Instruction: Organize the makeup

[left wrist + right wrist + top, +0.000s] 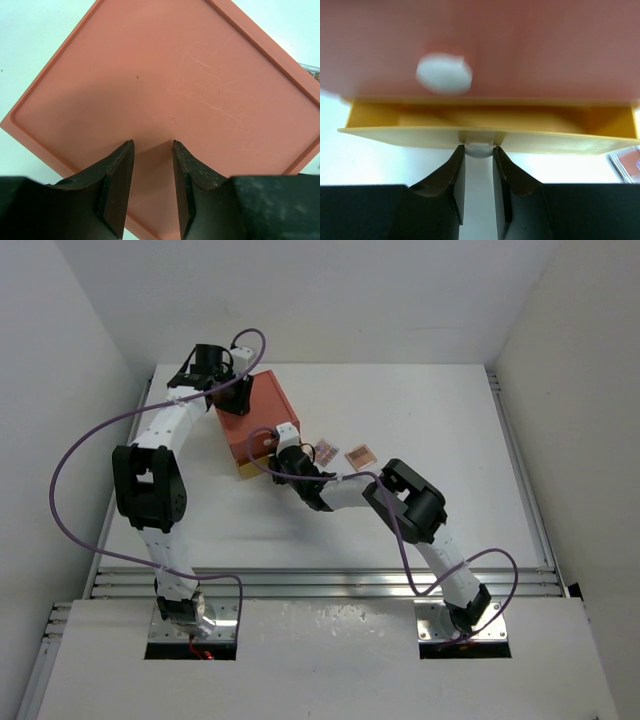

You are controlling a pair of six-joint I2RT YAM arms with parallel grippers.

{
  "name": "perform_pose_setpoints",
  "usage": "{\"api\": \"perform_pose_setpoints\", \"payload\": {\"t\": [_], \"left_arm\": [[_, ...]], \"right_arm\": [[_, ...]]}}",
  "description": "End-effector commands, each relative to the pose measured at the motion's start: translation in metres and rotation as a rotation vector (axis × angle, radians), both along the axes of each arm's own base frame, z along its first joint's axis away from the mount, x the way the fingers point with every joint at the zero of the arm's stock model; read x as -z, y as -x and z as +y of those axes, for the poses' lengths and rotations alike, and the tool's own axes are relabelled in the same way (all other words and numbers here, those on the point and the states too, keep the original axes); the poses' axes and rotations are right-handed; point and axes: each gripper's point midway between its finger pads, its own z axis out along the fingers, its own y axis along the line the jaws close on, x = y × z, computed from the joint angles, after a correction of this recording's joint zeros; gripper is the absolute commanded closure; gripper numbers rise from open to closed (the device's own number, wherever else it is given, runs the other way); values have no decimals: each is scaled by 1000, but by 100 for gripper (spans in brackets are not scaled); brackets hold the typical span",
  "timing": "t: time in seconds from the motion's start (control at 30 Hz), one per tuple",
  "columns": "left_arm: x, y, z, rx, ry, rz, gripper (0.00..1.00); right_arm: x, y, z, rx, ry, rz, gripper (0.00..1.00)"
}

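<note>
Two small square eyeshadow palettes lie on the white table, one (327, 450) right beside the box and one (360, 455) further right. The edge of one shows in the right wrist view (626, 162). My right gripper (272, 452) (479, 147) is shut on the white knob (479, 151) of the yellow drawer (485, 136), which stands slightly pulled out of the orange box (262, 410). My left gripper (237, 400) (153, 143) rests over the box's orange top (170, 85), jaws slightly apart and empty. Brushes and pencils are out of view.
A second white knob (444, 74) sits on the orange drawer front above the yellow one. The box stands at the back left of the table. White walls close in the table on the left, back and right.
</note>
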Motion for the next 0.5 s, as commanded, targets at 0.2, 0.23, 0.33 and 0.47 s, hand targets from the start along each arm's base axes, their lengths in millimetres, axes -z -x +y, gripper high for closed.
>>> {"api": "perform_pose_setpoints", "payload": {"t": [0.2, 0.23, 0.33, 0.47], "left_arm": [[62, 36, 4, 1, -4, 253, 58], [62, 36, 4, 1, -4, 253, 58], [62, 36, 4, 1, -4, 253, 58], [62, 36, 4, 1, -4, 253, 58]], "right_arm": [[-24, 41, -20, -89, 27, -50, 100], [-25, 47, -23, -97, 22, -43, 100], [-36, 69, -29, -141, 26, -48, 100], [-26, 103, -40, -215, 44, -4, 100]]}}
